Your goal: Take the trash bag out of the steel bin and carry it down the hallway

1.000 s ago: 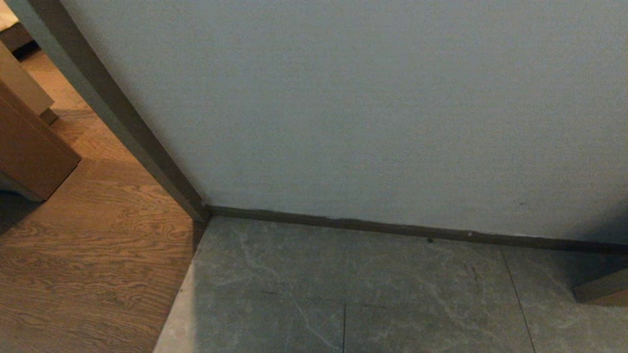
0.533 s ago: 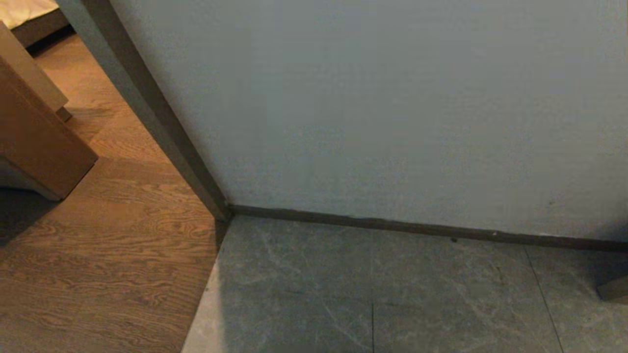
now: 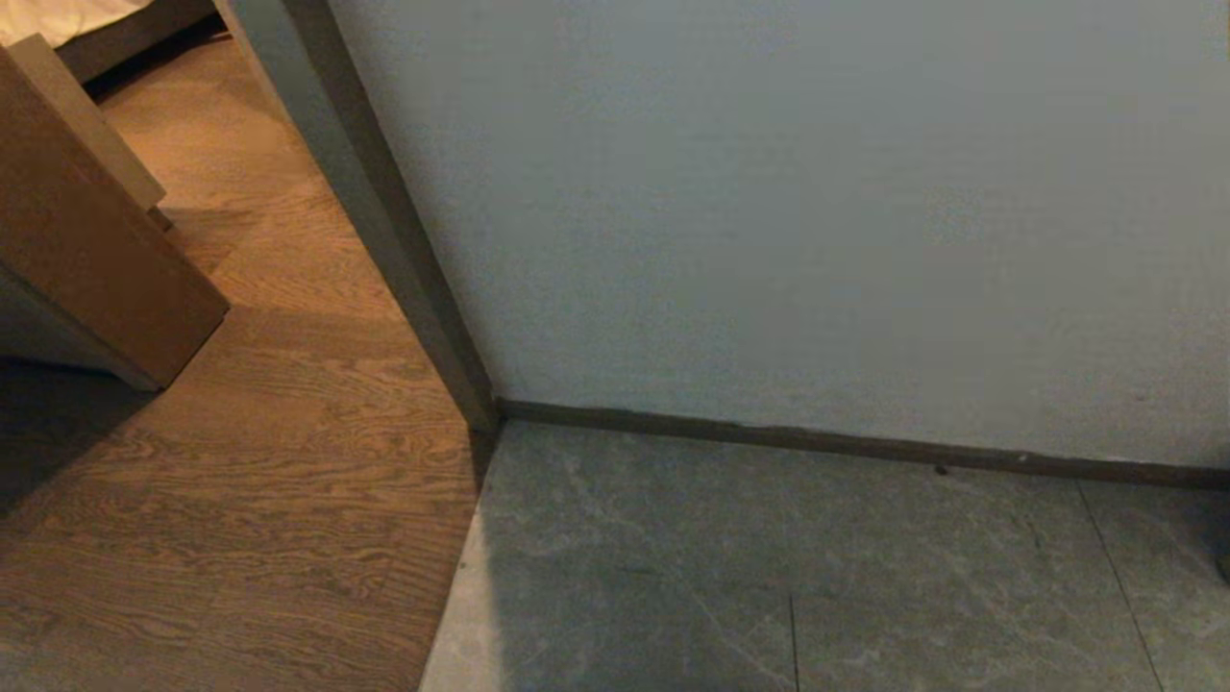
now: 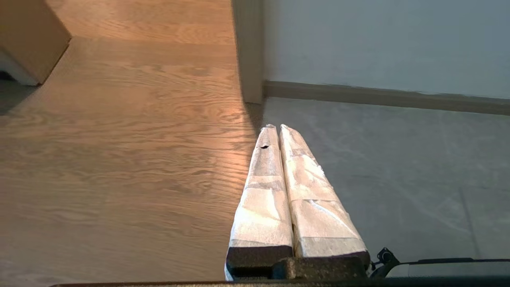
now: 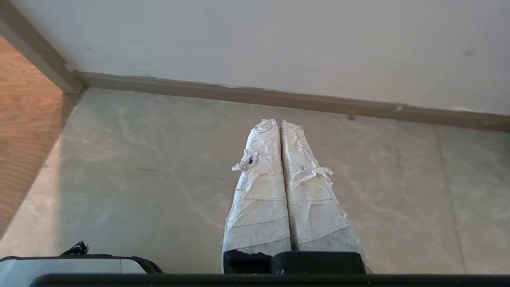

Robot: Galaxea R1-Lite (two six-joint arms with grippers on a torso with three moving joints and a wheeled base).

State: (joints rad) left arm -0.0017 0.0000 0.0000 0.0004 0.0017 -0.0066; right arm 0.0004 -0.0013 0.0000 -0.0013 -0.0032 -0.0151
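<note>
Step in hand: approach stage by all appearances; neither bin nor bag found in any view, removal not yet begun.
Trash bag: absent from all three views; look, fill and crinkle not assessable.
Steel bin: absent likewise; position unknown.
Hallway floor (image 3: 817,567): grey marble-look tiles, lower right of the head view, dim and veined.
Wall (image 3: 769,211): plain white, filling the upper right of the head view, close ahead.
Baseboard (image 3: 817,440): dark strip along the foot of the wall.
Door frame (image 3: 404,259): slanting from upper left to centre, dividing tile from wood.
Wooden floor (image 3: 240,500): warm brown planks, lower left.
Wooden furniture (image 3: 86,240): brown panelled corner, upper left.
Left gripper (image 4: 274,128): taped white fingers pressed together, empty, above the seam of wood and tile.
Right gripper (image 5: 278,122): taped fingers pressed together, nothing between, above the tiles near the baseboard.
Next move, judged: turn or drive of the base to bring the bin into view, wall too near for straight travel; then spreading of the fingers before any reach for the thin plastic.
</note>
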